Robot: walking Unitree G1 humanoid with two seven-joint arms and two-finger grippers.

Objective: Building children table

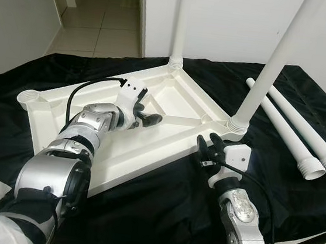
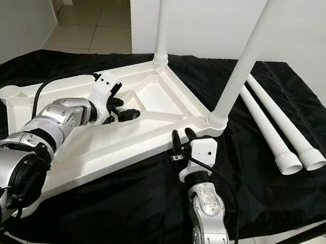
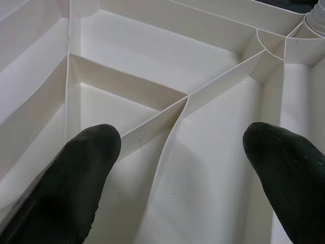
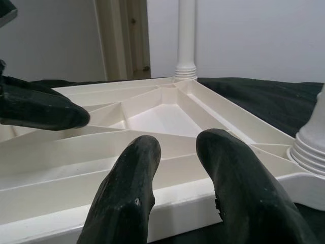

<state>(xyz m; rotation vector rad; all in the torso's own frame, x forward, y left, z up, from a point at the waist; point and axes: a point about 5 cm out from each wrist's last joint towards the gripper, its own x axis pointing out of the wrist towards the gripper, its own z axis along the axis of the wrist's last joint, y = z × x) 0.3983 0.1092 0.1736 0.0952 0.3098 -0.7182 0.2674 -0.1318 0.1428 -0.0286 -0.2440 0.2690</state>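
We see the white tabletop (image 1: 168, 128) lying upside down on the black cloth (image 1: 141, 214), with two legs (image 1: 272, 64) standing screwed into its far corners and two loose legs (image 1: 294, 134) lying on the cloth to our right. Our left gripper (image 1: 148, 119) hovers spread apart over the inner ribs. Our right gripper (image 1: 207, 147) sits at the near rim beside the right standing leg, fingers parted and grasping nothing.

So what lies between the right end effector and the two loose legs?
Bare black cloth, in the left eye view: the right end effector sits at the tabletop's edge, the loose legs farther right.
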